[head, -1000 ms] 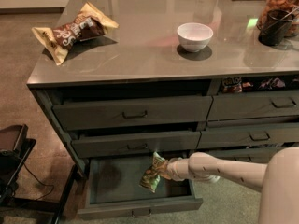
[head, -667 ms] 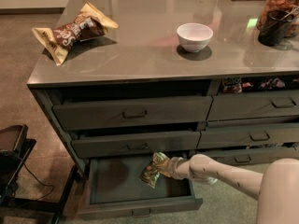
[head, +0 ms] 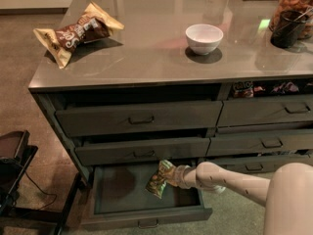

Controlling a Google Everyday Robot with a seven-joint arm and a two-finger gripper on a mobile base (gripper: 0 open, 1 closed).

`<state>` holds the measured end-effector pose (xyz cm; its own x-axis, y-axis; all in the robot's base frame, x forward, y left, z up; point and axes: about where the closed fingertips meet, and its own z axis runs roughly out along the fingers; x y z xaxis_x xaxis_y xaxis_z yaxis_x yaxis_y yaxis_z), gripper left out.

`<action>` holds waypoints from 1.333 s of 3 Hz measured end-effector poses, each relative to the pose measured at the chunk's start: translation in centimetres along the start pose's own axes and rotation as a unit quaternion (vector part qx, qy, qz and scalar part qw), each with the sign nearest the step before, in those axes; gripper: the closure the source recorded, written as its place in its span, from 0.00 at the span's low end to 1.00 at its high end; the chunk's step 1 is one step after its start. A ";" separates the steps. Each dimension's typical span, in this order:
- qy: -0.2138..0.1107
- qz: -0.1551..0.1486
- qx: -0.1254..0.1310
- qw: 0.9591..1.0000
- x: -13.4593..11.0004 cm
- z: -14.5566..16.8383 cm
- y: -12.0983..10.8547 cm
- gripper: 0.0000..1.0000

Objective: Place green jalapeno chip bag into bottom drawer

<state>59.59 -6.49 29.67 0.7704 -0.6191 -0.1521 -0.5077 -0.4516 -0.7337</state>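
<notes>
The bottom drawer (head: pixel 146 218) stands pulled open at the lower left of the cabinet, its dark inside showing. My gripper (head: pixel 177 176) reaches in from the right, over the drawer's right part, just under the middle drawer's front. It is shut on the green jalapeno chip bag (head: pixel 160 179), a small crinkled light-green bag that hangs tilted from the gripper inside the open drawer, its lower end close to the drawer floor.
A brown-and-tan chip bag (head: pixel 76 32) lies on the counter at the left. A white bowl (head: pixel 204 37) sits mid-counter. A dark cup (head: pixel 287 28) and jar stand at the right. The middle drawer (head: pixel 142 151) and top drawer (head: pixel 139 117) sit above. A black stand (head: pixel 14 165) is at the left.
The gripper and bag have shifted slightly, staying inside the open bottom drawer; the bag hangs a little lower. Nothing else has moved.
</notes>
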 end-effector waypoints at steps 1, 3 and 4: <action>-0.004 -0.009 -0.017 1.000 0.2 2.5 1.4 1.00; -0.016 -0.005 -0.015 1.000 0.9 6.3 3.0 0.82; -0.016 -0.005 -0.015 1.000 0.9 6.3 3.0 0.58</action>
<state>61.19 -4.35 23.18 0.7870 -0.5938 -0.1675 -0.5114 -0.4761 -0.7154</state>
